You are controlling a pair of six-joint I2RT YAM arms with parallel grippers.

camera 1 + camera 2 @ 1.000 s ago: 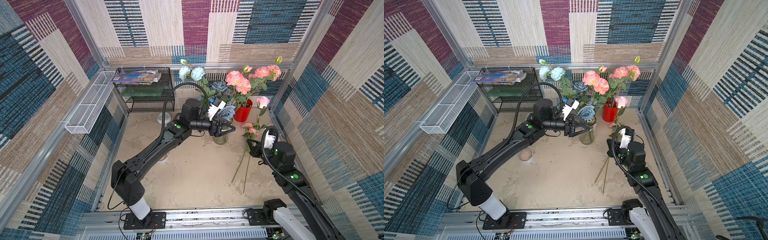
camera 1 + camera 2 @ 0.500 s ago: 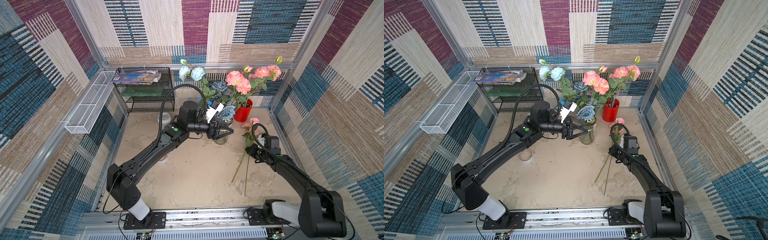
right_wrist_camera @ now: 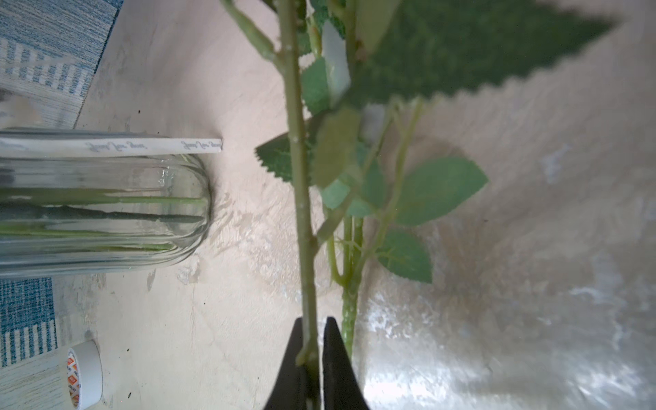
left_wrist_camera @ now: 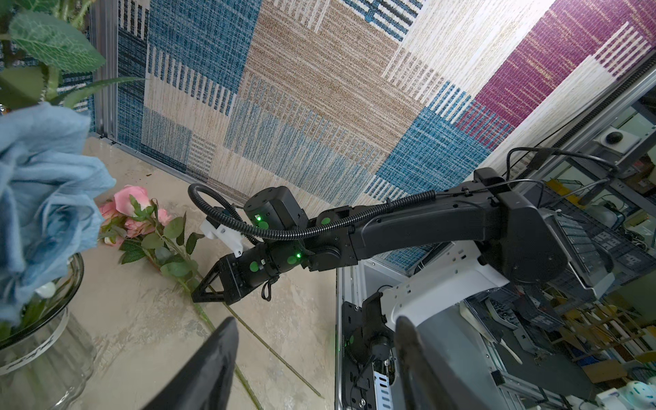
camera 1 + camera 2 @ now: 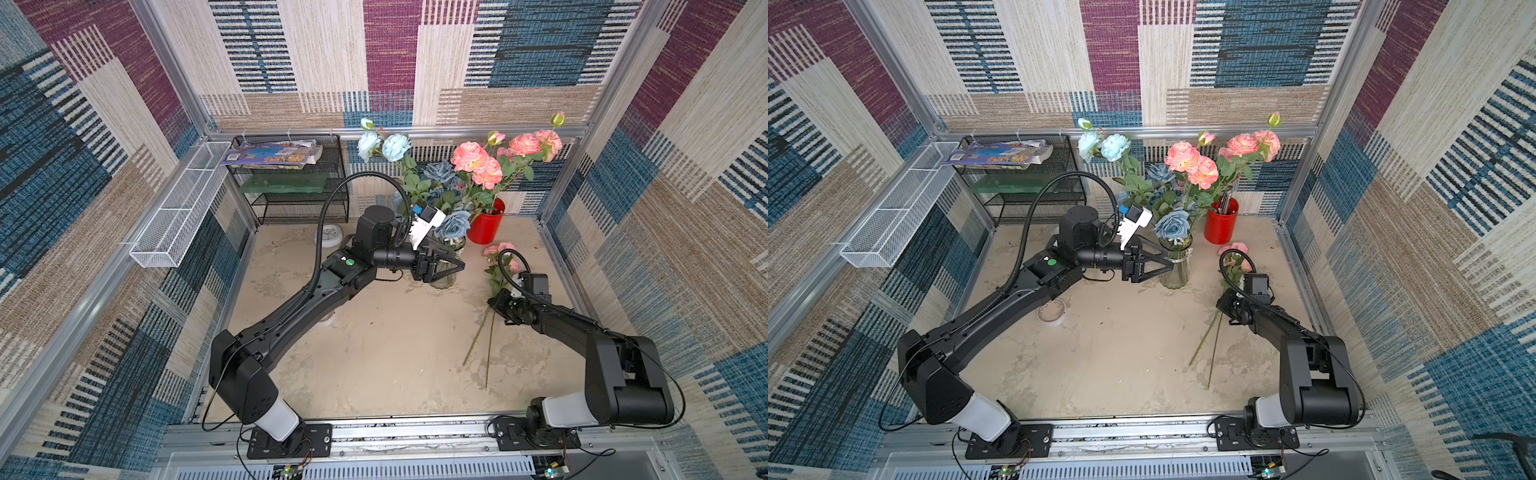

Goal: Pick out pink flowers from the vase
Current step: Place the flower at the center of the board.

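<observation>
Jaws of right gripper: narrow, either side of one green stem of the pink flowers lying on the table, near the vase on the right arm's side; pinching or loose, cannot tell. Jaws of left gripper: wide apart, empty, just beside vase neck. More pink blooms standing tall behind, above red cup. Dusty-blue roses in the vase.

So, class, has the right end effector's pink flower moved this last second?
Yes, downward. The pink flower had its bloom beside the red cup; now it is low at the table, in front of the cup.
</observation>
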